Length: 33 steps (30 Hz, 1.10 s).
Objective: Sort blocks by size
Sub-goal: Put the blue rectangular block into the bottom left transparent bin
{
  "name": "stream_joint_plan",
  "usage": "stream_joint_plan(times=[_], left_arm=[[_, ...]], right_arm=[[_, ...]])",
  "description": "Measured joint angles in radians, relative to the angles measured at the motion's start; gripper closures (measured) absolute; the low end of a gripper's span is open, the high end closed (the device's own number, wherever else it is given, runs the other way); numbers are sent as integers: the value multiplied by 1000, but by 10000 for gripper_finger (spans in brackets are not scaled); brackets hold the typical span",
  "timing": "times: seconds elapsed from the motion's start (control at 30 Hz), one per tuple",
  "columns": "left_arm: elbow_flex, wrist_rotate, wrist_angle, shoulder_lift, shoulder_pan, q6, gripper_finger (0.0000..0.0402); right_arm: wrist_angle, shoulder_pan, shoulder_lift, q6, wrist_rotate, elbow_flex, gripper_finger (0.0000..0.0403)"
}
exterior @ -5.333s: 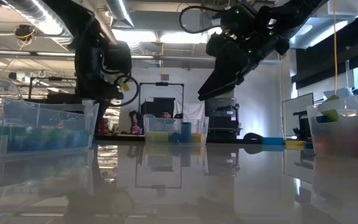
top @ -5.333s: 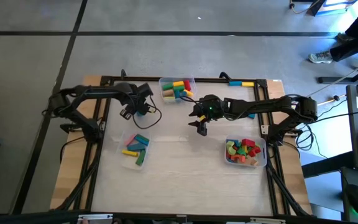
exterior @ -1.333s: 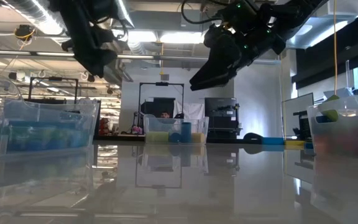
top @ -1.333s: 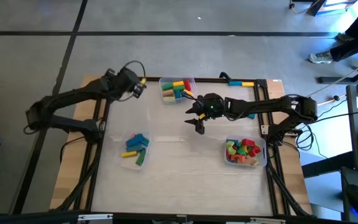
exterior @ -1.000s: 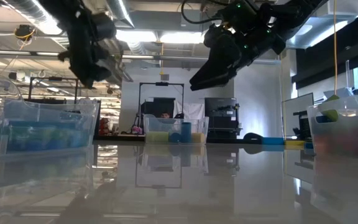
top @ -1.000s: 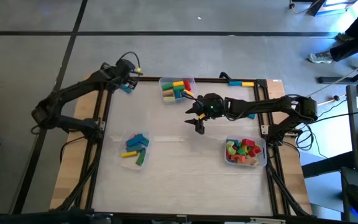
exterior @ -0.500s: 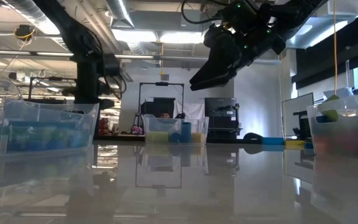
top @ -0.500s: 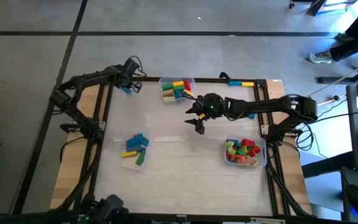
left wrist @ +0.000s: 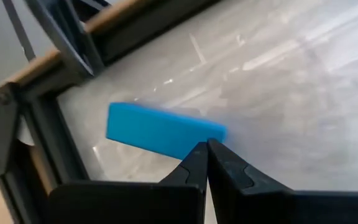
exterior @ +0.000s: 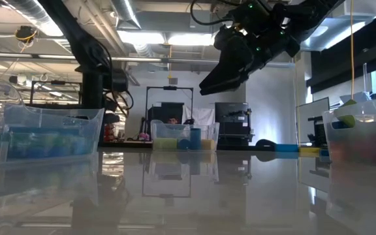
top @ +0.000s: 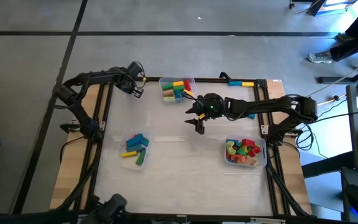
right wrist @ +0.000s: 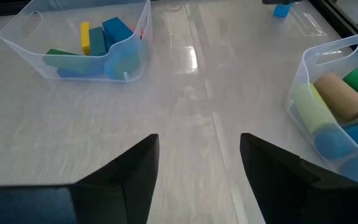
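Three clear bins (top: 135,150) hold coloured blocks (top: 243,151) on the table.

Blue block (left wrist: 160,132) partly hidden behind left gripper (left wrist: 206,149) tips. Bin (right wrist: 335,118) w/ cylinders cut off at frame edge. Far small blue block (right wrist: 282,10) blurred; shape couldn't be told.

the middle of the surface (top: 179,168) lies bare between three clear bins (top: 135,149). the right gripper (top: 199,123) hangs over that open stretch. a blue block (left wrist: 160,130) lies close to the frame rail (left wrist: 48,137) at the far left corner.
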Motion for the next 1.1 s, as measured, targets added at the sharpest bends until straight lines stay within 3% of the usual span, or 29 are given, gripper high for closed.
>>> stream_joint_plan(times=[0.47, 0.9, 1.1], left_arm=[[4, 10, -16, 39, -106, 25, 398], [2, 31, -60, 40, -425, 31, 398], [2, 29, -93, 40, -587, 153, 398]], right_arm=[[-25, 0, 0, 0, 0, 0, 178], [-26, 0, 0, 0, 0, 0, 178], [-26, 0, 0, 0, 0, 0, 178]])
